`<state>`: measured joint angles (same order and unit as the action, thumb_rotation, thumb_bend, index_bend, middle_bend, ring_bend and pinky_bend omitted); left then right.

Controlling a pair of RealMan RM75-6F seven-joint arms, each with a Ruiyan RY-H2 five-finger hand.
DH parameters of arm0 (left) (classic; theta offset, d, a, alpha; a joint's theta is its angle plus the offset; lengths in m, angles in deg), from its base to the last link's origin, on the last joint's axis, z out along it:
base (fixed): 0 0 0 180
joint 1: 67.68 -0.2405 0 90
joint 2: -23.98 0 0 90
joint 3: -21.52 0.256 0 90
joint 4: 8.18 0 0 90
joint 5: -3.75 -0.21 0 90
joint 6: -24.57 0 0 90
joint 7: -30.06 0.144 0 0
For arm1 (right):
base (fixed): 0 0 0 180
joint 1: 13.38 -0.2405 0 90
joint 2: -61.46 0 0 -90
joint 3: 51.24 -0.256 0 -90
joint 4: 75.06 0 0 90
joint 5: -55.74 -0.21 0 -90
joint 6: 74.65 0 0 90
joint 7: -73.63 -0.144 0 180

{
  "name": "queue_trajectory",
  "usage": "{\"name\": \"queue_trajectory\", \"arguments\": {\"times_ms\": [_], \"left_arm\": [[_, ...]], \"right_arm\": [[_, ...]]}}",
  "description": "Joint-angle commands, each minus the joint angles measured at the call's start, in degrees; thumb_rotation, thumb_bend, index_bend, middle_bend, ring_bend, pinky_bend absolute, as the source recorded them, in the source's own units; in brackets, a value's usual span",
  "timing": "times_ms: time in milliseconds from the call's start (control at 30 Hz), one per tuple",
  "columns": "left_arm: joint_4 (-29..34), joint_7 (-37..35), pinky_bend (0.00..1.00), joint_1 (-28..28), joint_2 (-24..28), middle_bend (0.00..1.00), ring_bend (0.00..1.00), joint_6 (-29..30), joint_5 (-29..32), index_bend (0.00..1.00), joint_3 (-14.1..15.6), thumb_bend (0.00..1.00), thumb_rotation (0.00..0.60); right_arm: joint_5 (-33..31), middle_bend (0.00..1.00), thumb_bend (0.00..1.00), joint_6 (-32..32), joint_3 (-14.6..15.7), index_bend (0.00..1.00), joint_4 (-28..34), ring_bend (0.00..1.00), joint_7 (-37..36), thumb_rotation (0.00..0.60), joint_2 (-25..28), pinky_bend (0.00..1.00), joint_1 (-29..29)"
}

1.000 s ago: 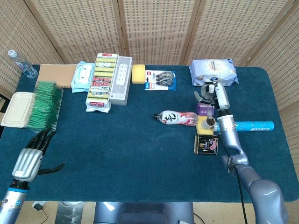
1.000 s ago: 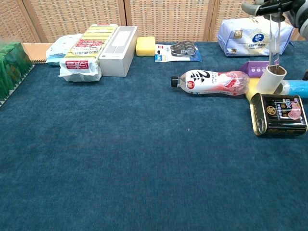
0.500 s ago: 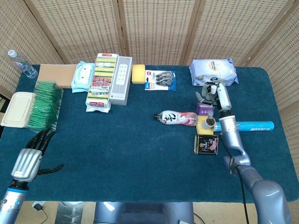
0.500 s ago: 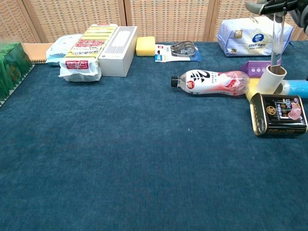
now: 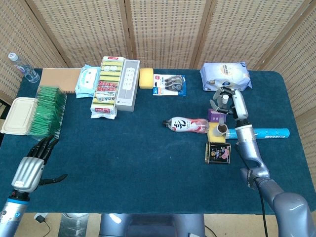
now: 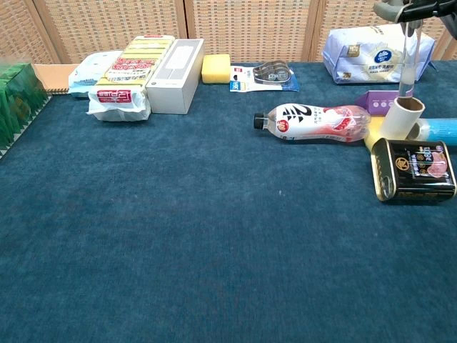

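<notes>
Left hand (image 5: 30,168) in head view only, clear tube (image 6: 408,57) plain in chest view

Glossy metal tin (image 6: 416,169) on matt cloth table (image 6: 178,243).

Silver-grey jointed arms; left hand (image 5: 30,170) silver-backed, black fingers; right hand (image 5: 228,101) grey

My right hand (image 5: 226,98) holds a slim clear tube (image 6: 408,61) upright, high above the desk; its white cap shows from above between my fingers. Its lower end hangs just over a cardboard roll (image 6: 402,118) that stands upright on a yellow sponge (image 5: 215,131), open end up. Whether tube and roll touch cannot be made out. The roll stands just behind a dark tin (image 6: 416,169).
</notes>
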<state>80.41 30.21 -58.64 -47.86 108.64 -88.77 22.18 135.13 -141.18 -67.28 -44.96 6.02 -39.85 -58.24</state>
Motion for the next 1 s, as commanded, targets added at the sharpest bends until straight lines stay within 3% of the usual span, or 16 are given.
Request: {"name": "queue_trajectory", "arguments": {"times_ms": [33, 500, 733, 1000], "left_arm": [[-0.18, -0.4, 0.14, 0.11, 0.09, 0.0, 0.03, -0.01, -0.27, 0.0, 0.1, 0.0, 0.441], [-2.03, -6.62, 0.14, 1.54, 2.06, 0.0, 0.03, -0.13, -2.98, 0.0, 0.67, 0.0, 0.437], [-4.38, -11.5, 0.14, 4.99, 3.33, 0.0, 0.03, -3.03, -4.11, 0.0, -0.03, 0.0, 0.436], [-10.12, -18.73, 0.14, 8.77, 1.96, 0.0, 0.03, -7.32, -4.93, 0.0, 0.43, 0.0, 0.439]], "right_arm": [[0.06, 0.75, 0.38, -0.85, -0.02, 0.57, 1.07, 0.75, 0.66, 0.6, 0.66, 0.7, 0.5], [-0.22, 0.72, 0.38, -6.52, -0.63, 0.55, 10.32, 0.69, 8.04, 0.6, 6.08, 0.66, 4.61], [0.54, 0.65, 0.38, -11.98, -0.54, 0.51, 20.0, 0.61, 18.85, 0.6, 11.78, 0.6, 8.14], [-0.4, 0.55, 0.37, -14.93, 0.59, 0.45, 36.52, 0.51, 30.45, 0.6, 21.43, 0.53, 14.61]]}}
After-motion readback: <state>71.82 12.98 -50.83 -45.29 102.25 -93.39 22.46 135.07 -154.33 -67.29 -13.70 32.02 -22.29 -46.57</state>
